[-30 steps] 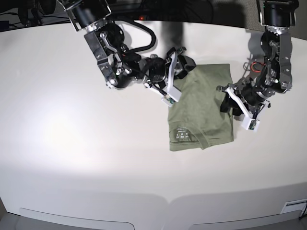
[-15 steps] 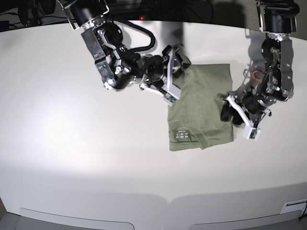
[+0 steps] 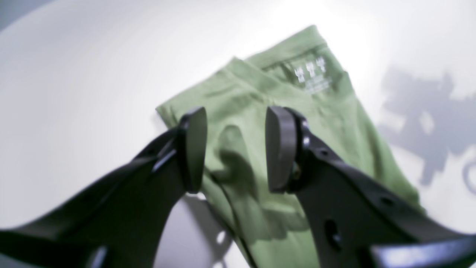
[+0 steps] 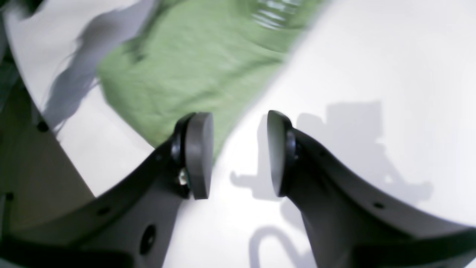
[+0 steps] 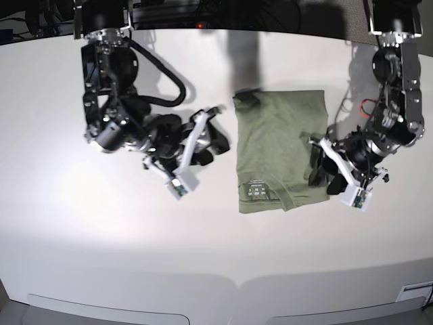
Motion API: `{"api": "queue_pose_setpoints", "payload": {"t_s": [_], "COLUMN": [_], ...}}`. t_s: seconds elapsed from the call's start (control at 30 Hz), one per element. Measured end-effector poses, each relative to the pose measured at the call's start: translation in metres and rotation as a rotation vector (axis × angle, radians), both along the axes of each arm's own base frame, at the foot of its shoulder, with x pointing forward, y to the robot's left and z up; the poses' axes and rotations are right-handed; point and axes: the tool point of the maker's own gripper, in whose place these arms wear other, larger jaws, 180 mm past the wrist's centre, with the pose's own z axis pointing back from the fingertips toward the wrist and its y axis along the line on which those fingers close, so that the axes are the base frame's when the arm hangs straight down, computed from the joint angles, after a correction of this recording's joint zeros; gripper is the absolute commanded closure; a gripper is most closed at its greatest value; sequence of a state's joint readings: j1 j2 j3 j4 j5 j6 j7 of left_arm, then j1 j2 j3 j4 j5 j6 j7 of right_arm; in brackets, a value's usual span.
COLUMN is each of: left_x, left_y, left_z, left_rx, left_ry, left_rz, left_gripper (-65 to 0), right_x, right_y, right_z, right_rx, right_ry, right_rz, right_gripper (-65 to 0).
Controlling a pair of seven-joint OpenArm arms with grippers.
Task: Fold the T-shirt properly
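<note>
The sage-green T-shirt (image 5: 281, 145) lies folded into a tall rectangle in the middle of the white table (image 5: 101, 230), its pale neck label (image 5: 256, 190) facing up near the front edge. My left gripper (image 5: 318, 168) hovers open at the shirt's right edge; in the left wrist view its fingers (image 3: 195, 149) straddle green cloth (image 3: 260, 96) without pinching it. My right gripper (image 5: 215, 142) stands open over bare table just left of the shirt. In the right wrist view, the shirt (image 4: 186, 56) lies beyond the gripper (image 4: 240, 154), off its left fingertip.
A red wire loop (image 5: 367, 105) sticks out from my left arm. A black cable (image 5: 169, 84) curls off the right arm. The table's curved front edge (image 5: 237, 284) runs along the bottom, and dark equipment lines the far side.
My right arm has pulled back from the shirt's far-left corner, down and to the left onto bare table. My left arm has shifted slightly nearer along the shirt's right edge.
</note>
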State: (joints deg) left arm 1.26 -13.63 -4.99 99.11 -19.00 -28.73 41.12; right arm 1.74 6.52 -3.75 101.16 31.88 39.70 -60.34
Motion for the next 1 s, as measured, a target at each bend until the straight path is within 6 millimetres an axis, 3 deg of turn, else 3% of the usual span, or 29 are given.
{"api": "queue_pose_setpoints", "payload": {"t_s": [0.07,0.13,0.43,0.57,0.67,0.87,1.0], "left_x": [-0.014,-0.030,-0.114,-0.160,-0.199,-0.301,-0.331], "left_y": [-0.002,0.000,0.050,0.069,0.075,0.076,0.073], "left_z": [0.002,-0.001,-0.017,-0.026,-0.037,-0.062,-0.061], "left_rx": [0.010,0.028,0.113,0.163,0.181,0.219,0.189], "left_ry": [0.003,0.051,0.203,0.295,0.386,0.662,0.684], "left_rz": [-0.007,0.014,0.170,0.209,0.215,0.192,0.190], "left_gripper": [-25.8,-25.8,-25.8,-25.8,-25.8,-25.8,-25.8], "right_x": [-0.002,-0.017,-0.107,-0.153,-0.190,-0.302,-0.345], "right_y": [-0.016,-0.028,-0.141,-0.168,-0.173,-0.159,-0.148], "right_z": [0.003,0.006,-0.007,-0.006,-0.006,-0.009,-0.006], "right_rx": [-0.007,-0.005,-0.274,-0.322,-0.293,-0.229,-0.197], "right_ry": [0.003,0.034,0.157,0.231,0.330,0.670,0.791], "right_rz": [-0.035,-0.036,-0.185,-0.253,-0.263,-0.195,-0.174], "right_gripper": [-24.6,-24.6,-24.6,-24.6,-24.6,-24.6,-24.6]}}
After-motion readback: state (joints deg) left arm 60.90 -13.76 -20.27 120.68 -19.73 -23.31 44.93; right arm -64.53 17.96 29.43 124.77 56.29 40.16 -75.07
